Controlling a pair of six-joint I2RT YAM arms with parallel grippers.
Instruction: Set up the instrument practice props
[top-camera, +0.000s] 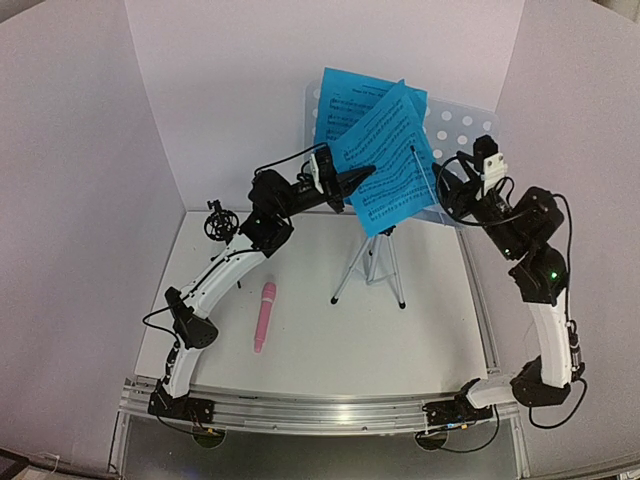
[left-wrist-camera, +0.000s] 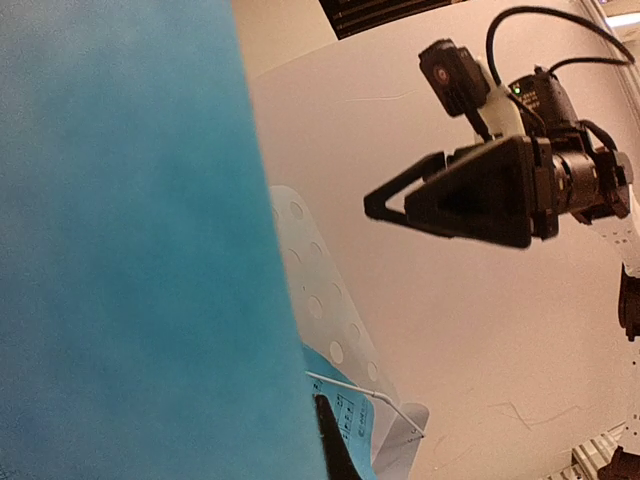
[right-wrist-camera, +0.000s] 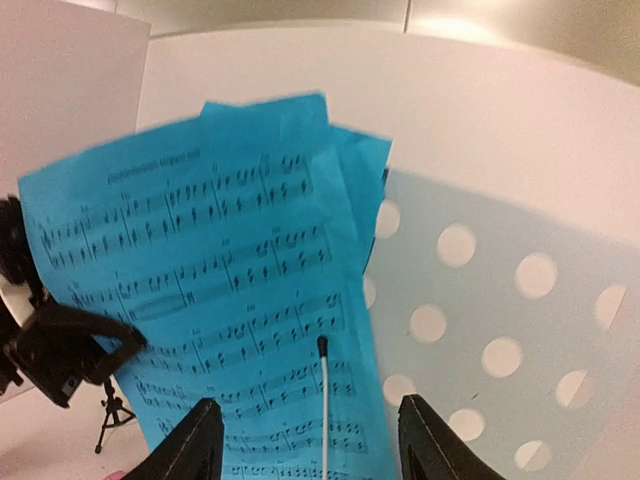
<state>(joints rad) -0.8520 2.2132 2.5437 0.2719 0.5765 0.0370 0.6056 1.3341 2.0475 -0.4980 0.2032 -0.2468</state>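
In the left wrist view the front bright blue music sheet (left-wrist-camera: 130, 240) is a close blur, notes unreadable, covering the left gripper (top-camera: 360, 176) except one dark fingertip (left-wrist-camera: 322, 425); its grip cannot be told. From above, that sheet hides most of the rear bright blue music sheet (top-camera: 345, 92) and the left of the pale blue perforated music stand (top-camera: 468, 128). The right gripper (right-wrist-camera: 310, 410) has its fingers cut off by the right wrist view's bottom edge.

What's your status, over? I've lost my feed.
Left gripper shut on front music sheet, sheet tilted on music stand. Right gripper open, holding nothing. Pink microphone lying on table, nothing in the way.
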